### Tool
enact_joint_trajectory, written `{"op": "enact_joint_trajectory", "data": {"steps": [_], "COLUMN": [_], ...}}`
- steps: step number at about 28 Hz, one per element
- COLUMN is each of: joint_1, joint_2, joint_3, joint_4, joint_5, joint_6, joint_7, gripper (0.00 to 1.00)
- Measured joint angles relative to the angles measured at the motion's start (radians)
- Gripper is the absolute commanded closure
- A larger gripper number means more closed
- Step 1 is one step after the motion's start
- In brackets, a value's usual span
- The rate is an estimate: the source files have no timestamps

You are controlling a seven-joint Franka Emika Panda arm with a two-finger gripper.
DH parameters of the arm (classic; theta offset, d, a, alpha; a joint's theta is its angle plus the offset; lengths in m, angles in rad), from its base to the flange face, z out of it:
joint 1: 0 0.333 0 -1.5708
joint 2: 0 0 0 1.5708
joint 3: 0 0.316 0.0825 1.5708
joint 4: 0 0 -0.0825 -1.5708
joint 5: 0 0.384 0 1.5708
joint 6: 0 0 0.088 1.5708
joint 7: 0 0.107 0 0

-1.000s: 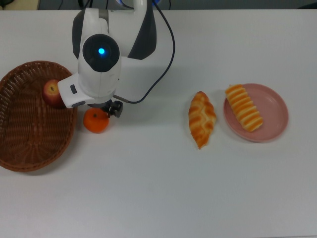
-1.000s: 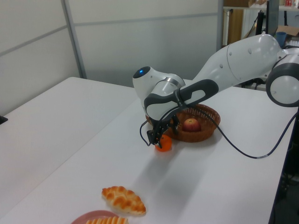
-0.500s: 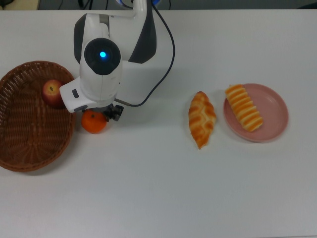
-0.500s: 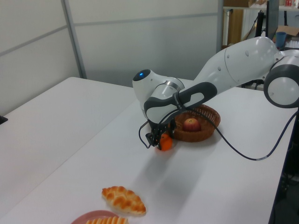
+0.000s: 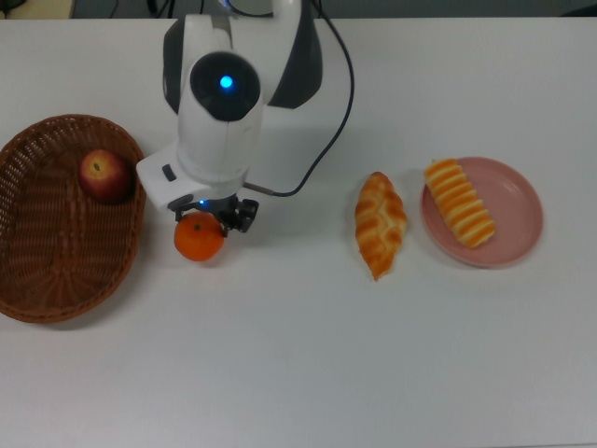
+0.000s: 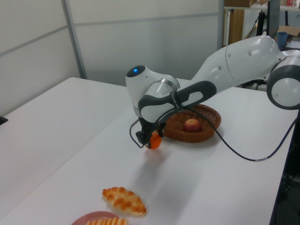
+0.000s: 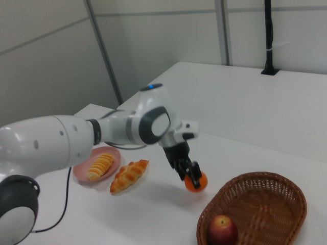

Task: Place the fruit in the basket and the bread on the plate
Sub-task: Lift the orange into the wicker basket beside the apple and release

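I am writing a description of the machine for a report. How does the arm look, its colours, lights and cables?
The arm has smooth, rounded white shells with dark grey bands at the joints. A small blue light glows on the round wrist housing. A black cable loops from the wrist back along the arm. The claw at the tip is small and black.

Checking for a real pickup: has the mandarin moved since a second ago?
Yes. The mandarin, held in the claw, has lifted and shifted toward the top view's right, away from the basket.
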Motion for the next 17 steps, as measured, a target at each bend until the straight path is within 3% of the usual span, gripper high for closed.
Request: {"op": "enact_joint_trajectory", "data": {"steps": [8,12,17], "joint_1": [-0.031,-0.105,-0.211], "joint_2": [-0.115,-0.153,-0.135], "joint_3": [-0.008,-0.012,-0.015], "joint_4": [0.021,0.018,0.001], "joint_5": [0.000,0.001,0.001], "joint_6": [-0.020,-0.038,-0.039], "joint_7": [-0.004,-0.023,-0.079], "gripper": [0.62,0.61,0.60]}}
